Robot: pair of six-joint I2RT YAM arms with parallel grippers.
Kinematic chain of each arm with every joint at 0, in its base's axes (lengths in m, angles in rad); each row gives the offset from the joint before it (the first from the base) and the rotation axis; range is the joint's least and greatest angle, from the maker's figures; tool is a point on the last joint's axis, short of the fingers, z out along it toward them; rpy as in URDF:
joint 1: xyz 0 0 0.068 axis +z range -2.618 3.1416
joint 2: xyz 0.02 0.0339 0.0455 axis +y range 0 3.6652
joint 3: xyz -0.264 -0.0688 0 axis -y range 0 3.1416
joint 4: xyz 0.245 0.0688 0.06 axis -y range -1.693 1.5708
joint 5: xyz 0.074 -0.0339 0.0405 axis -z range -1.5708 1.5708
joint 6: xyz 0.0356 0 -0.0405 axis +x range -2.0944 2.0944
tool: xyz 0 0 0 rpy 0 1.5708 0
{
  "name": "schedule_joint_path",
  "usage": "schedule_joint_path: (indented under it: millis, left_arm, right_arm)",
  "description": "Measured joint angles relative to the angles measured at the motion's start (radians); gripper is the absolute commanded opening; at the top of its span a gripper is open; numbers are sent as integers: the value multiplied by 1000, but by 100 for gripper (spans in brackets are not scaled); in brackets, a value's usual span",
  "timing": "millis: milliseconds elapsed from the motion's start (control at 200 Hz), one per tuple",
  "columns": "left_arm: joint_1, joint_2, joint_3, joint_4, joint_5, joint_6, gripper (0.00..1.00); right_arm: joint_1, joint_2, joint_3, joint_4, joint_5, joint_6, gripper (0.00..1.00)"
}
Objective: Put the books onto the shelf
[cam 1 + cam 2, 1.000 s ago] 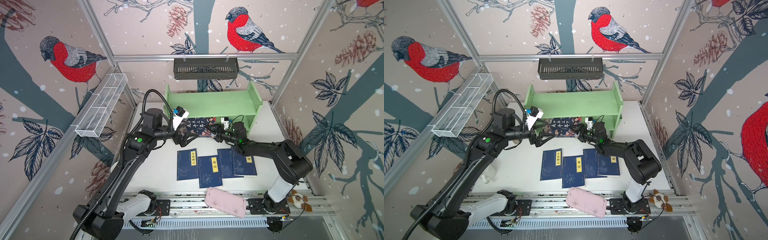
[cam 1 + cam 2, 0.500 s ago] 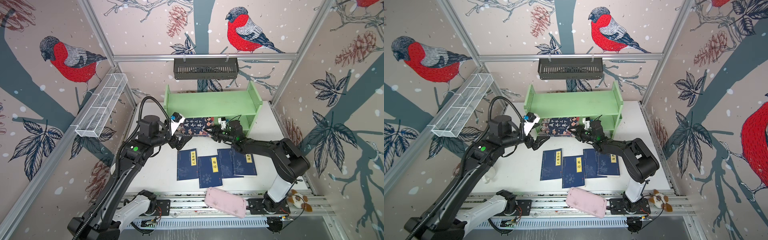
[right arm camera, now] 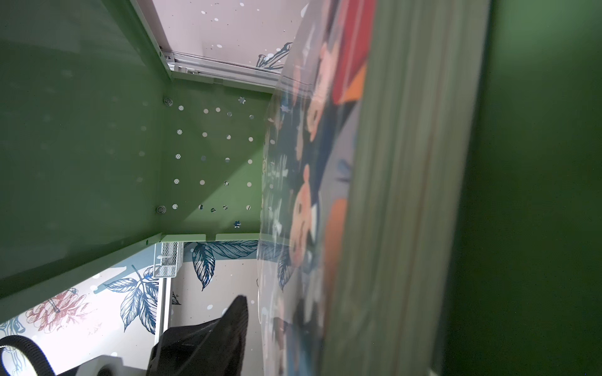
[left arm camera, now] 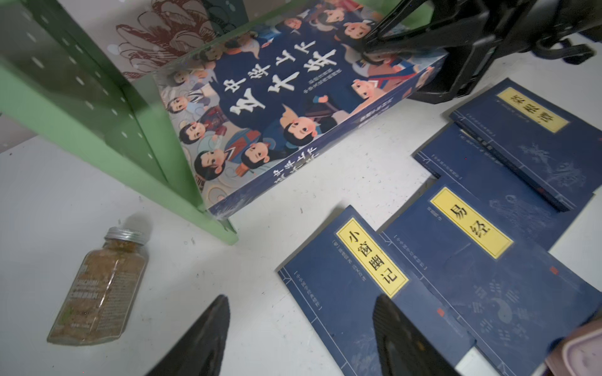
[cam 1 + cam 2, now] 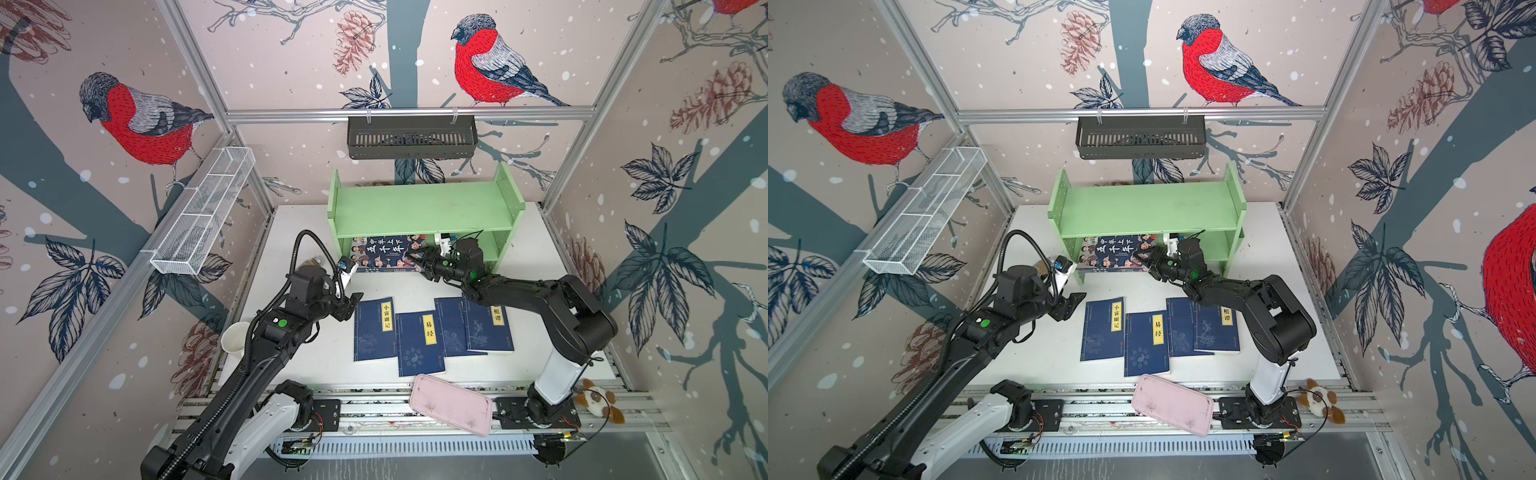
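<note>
The large cartoon book (image 5: 384, 253) (image 5: 1113, 255) (image 4: 277, 107) lies flat in the lower tier of the green shelf (image 5: 424, 208) (image 5: 1146, 208) against its left panel, with its front edge sticking out. My right gripper (image 5: 417, 259) (image 5: 1144, 264) straddles the book's right edge. In the right wrist view one finger (image 3: 224, 332) stands a little off the cover (image 3: 309, 195); the book hides the other finger. Several navy books (image 5: 374, 328) (image 4: 358, 286) lie on the table in front of the shelf. My left gripper (image 5: 351, 305) (image 5: 1069, 307) (image 4: 301, 298) is open and holds nothing, beside the leftmost navy book.
A spice jar (image 4: 97, 293) (image 5: 311, 262) lies left of the shelf. A white cup (image 5: 235, 337) sits by the left arm. A pink tray (image 5: 451, 405) rests on the front rail, a plush toy (image 5: 598, 405) at front right. A black basket (image 5: 411, 137) and a wire basket (image 5: 203, 212) hang on the walls.
The cartoon book shifted slightly left in the shelf's lower tier. My left gripper let go of it and drew back toward the front left, its jaws narrowing. My right gripper followed the book.
</note>
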Motion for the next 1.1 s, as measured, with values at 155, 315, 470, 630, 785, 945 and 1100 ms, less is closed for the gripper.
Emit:
schedule_joint_path:
  millis: [155, 315, 470, 630, 785, 945, 1100]
  left_arm:
    - [0, -11, -56, 42, -36, -93, 57]
    - [0, -14, -59, 66, 14, -157, 57]
    - [0, 2, -82, 108, 161, -174, 56]
    - [-4, 23, -137, 160, 278, -190, 54]
    - [-20, 29, -149, 208, 374, -163, 54]
    - [-29, 55, -142, 236, 431, -79, 54]
    - [-95, 135, -125, 220, 433, -8, 54]
  right_arm:
    - [2, -7, 6, -18, 3, -5, 62]
    - [2, -16, 13, -46, 6, -10, 66]
    - [2, -25, 15, -64, 9, -9, 68]
    - [1, -33, 19, -90, 9, -8, 69]
    - [1, -35, 41, -135, 9, -8, 69]
    - [1, -40, 58, -180, 11, -10, 70]
    - [1, -53, 58, -211, 16, -14, 70]
